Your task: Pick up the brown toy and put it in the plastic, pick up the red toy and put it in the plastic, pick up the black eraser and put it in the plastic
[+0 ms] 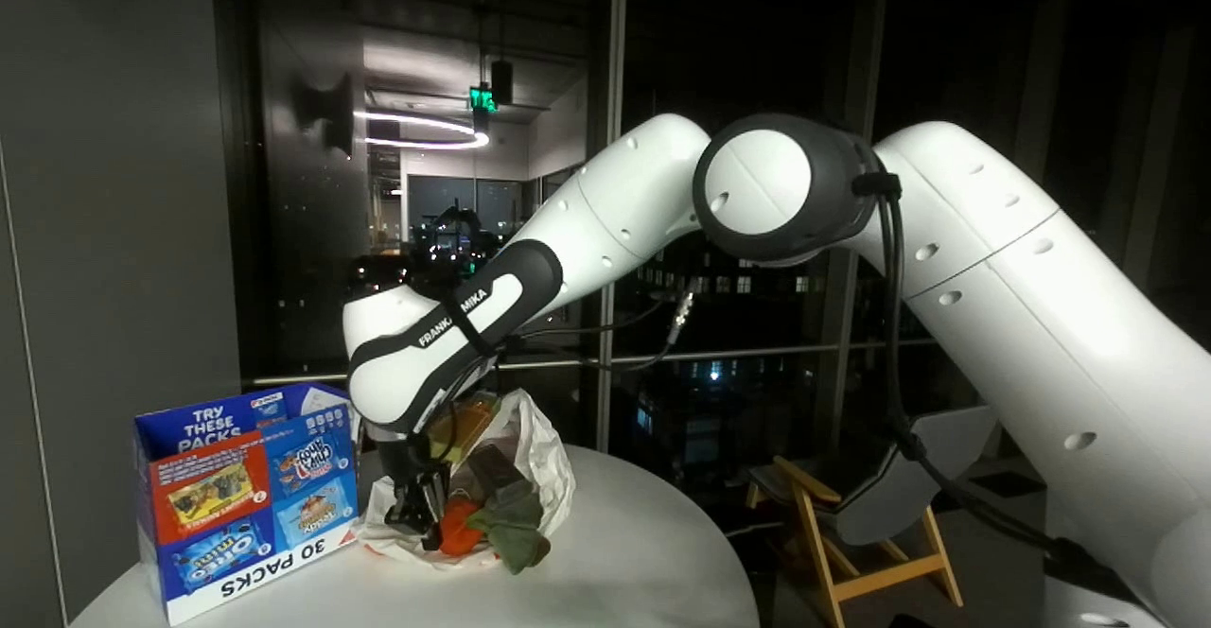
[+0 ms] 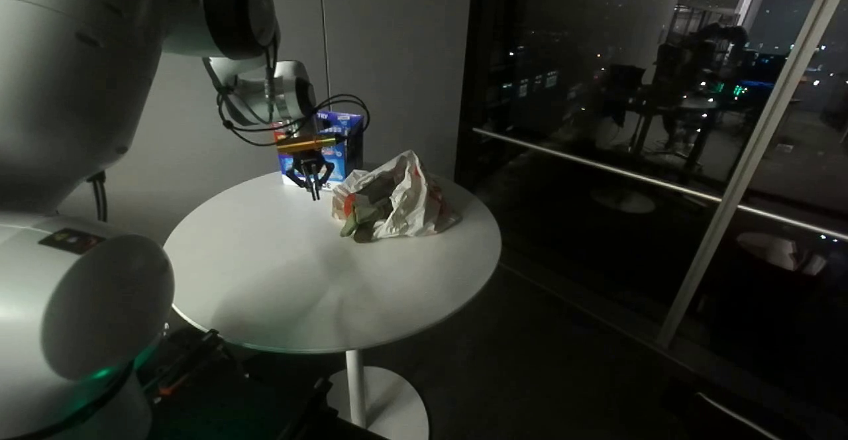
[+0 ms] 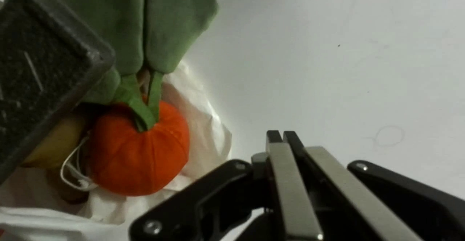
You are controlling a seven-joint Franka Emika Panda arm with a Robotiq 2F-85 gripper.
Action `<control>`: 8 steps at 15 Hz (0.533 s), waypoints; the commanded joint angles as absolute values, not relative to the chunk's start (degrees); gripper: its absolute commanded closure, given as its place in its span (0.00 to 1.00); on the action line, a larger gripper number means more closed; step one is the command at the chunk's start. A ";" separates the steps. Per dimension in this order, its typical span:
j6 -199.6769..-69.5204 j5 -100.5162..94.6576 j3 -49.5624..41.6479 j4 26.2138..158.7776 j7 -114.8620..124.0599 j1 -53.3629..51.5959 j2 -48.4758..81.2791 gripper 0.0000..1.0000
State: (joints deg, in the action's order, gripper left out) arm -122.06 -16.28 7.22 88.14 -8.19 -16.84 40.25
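Observation:
The plastic [image 1: 549, 448], a crumpled white bag with reddish print, lies on its side in both exterior views. At its mouth sits the orange-red rounded red toy [image 3: 140, 157], its green leaves [image 3: 174, 23] reaching out over the table. The black eraser [image 3: 43, 66] rests among the contents, at the left of the wrist view. Partly under it shows a yellow-brown thing [image 3: 58, 139]; I cannot tell if this is the brown toy. My gripper [image 3: 282, 135] is shut beside the bag, its tips nearly together and nothing between them. In an exterior view the gripper [image 2: 316, 196] hangs above the table, apart from the bag.
A blue printed cardboard box [image 1: 246, 505] stands beside the bag and close to the gripper. All of this is on a round white table [image 2: 278, 274] with a wall and tall windows behind. A wooden-legged chair [image 1: 880, 514] is beyond the table.

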 commanded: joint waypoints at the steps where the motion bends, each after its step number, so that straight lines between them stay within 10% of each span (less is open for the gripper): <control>1: -120.22 -15.08 8.36 96.25 -8.49 -15.66 31.79 0.88; 8: -121.64 -14.38 8.41 106.32 -5.75 -14.67 20.78 0.88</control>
State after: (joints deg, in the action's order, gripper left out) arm -120.46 -15.92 7.64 100.27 -6.98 -16.11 26.86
